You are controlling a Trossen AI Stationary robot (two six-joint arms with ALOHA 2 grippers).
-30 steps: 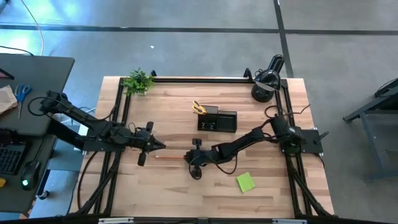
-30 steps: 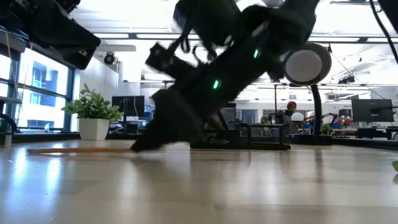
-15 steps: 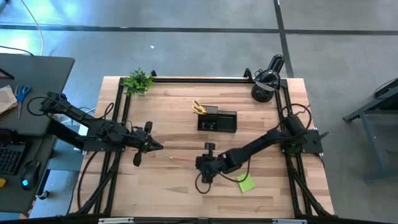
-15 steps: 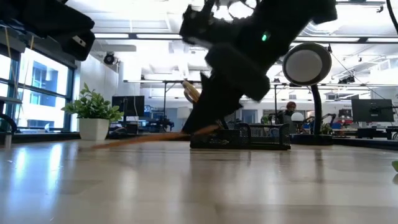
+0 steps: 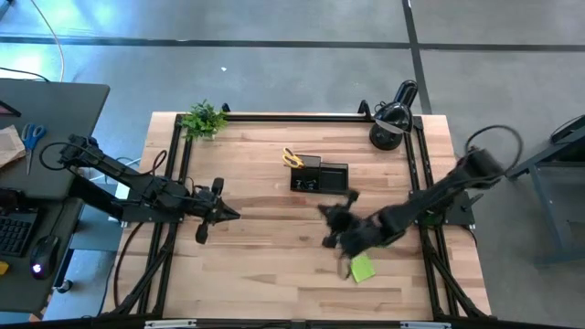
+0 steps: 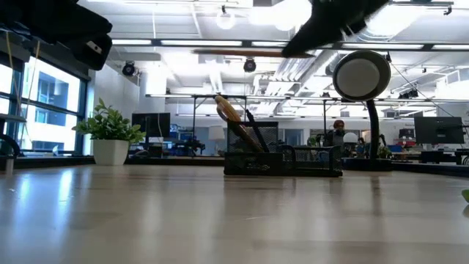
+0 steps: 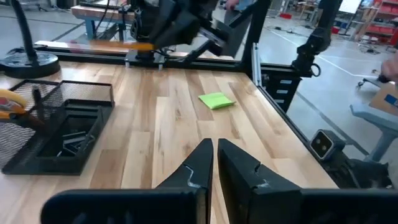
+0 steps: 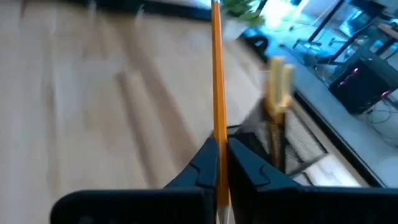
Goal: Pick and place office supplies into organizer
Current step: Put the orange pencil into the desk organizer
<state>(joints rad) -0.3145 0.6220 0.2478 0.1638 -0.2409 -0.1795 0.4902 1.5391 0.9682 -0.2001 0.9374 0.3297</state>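
Orange pencil (image 8: 216, 74) pinched in your right end effector (image 8: 222, 163), lifted above table (image 5: 265, 265) near sticky pad (image 5: 362, 268), just short of organizer (image 5: 320, 176); blur hides exact height. Left end effector (image 7: 214, 163) closed, empty, at table's left side.

An orange pencil (image 8: 216, 74) is seen against the dark fingers of the right gripper (image 8: 222, 163), and the table (image 5: 265, 265) is shown in pale wood with a lengthwise grain, framed in black. The organizer (image 5: 320, 177) is rendered in black mesh, with yellow-handled scissors (image 5: 292, 157) at one end (the handles read as a dull gold in the low view). A lime-green sticky-note pad (image 5: 363, 268), a green plant (image 5: 203, 119) in a white pot, and a black lamp (image 5: 393, 114) are also seen.
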